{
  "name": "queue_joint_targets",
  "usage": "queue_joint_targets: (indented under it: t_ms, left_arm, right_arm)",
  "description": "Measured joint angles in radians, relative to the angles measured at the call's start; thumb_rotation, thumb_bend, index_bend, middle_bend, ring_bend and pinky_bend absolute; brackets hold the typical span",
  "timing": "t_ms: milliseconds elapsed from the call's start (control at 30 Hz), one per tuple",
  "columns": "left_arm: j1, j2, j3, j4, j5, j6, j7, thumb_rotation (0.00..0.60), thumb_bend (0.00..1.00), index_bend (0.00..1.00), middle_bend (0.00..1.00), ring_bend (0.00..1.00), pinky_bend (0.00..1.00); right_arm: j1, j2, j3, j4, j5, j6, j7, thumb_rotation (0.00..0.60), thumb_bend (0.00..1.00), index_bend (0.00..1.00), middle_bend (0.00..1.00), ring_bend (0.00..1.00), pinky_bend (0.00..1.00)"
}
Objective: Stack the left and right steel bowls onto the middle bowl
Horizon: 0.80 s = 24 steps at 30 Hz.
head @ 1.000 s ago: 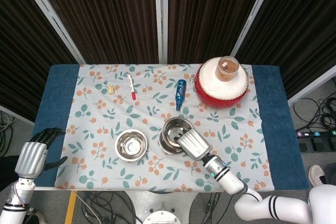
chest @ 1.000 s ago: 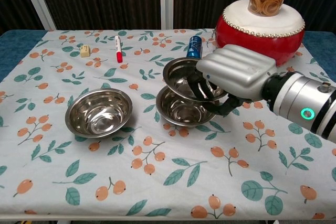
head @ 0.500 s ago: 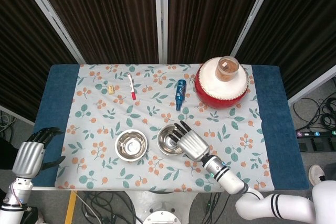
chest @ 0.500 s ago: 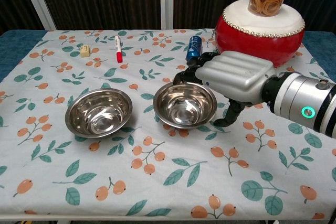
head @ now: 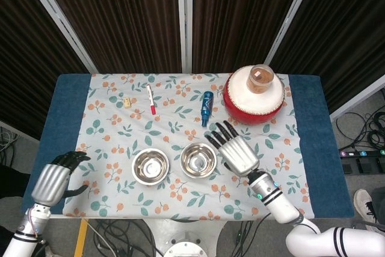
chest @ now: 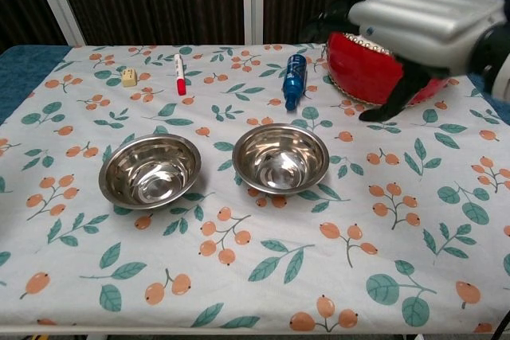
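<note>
Two steel bowls stand on the floral cloth. One bowl (head: 150, 166) (chest: 150, 171) sits at the left. The middle bowl (head: 198, 161) (chest: 280, 158) sits beside it, with a second bowl nested inside so the two read as one. My right hand (head: 236, 151) (chest: 414, 21) hangs raised to the right of the middle bowl, fingers spread and holding nothing; it is blurred in the chest view. My left hand (head: 53, 183) hovers over the table's front left edge, well apart from the left bowl. It holds nothing, and the chest view does not show it.
A red drum (head: 254, 97) (chest: 374, 65) with a clear jar (head: 260, 78) on top stands at the back right. A blue bottle (head: 206, 108) (chest: 294, 80), a red-and-white pen (head: 150, 99) (chest: 179, 73) and a small yellow block (head: 127, 102) (chest: 129, 78) lie further back.
My right hand let the bowl it held drop into the middle bowl, then spread its fingers and rose up and to the right. My left hand drifted slightly toward the table.
</note>
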State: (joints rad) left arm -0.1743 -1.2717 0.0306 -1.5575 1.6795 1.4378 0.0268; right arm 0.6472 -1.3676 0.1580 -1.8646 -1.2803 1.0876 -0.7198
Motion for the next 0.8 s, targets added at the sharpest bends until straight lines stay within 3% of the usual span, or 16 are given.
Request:
queue_joint_targets:
  t_ms: [200, 400, 800]
  left_arm:
    - [-0.091, -0.052, 0.024, -0.045, 0.083, -0.132, 0.123, 0.600, 0.13, 0.34, 0.37, 0.27, 0.37]
    - [-0.157, -0.148, 0.035, -0.017, 0.138, -0.213, 0.202, 0.600, 0.14, 0.35, 0.38, 0.28, 0.37]
    - [-0.214, -0.271, 0.015, 0.115, 0.078, -0.297, 0.239, 0.600, 0.17, 0.41, 0.43, 0.34, 0.44]
  right_arm:
    - [-0.044, 0.112, 0.034, -0.077, -0.020, 0.097, 0.051, 0.600, 0.11, 0.14, 0.18, 0.04, 0.09]
    - [-0.073, 0.184, 0.059, -0.098, -0.032, 0.139, 0.119, 0.600, 0.11, 0.14, 0.18, 0.04, 0.09]
    - [-0.105, 0.217, 0.049, -0.057, -0.044, 0.158, 0.219, 0.600, 0.10, 0.14, 0.18, 0.04, 0.09]
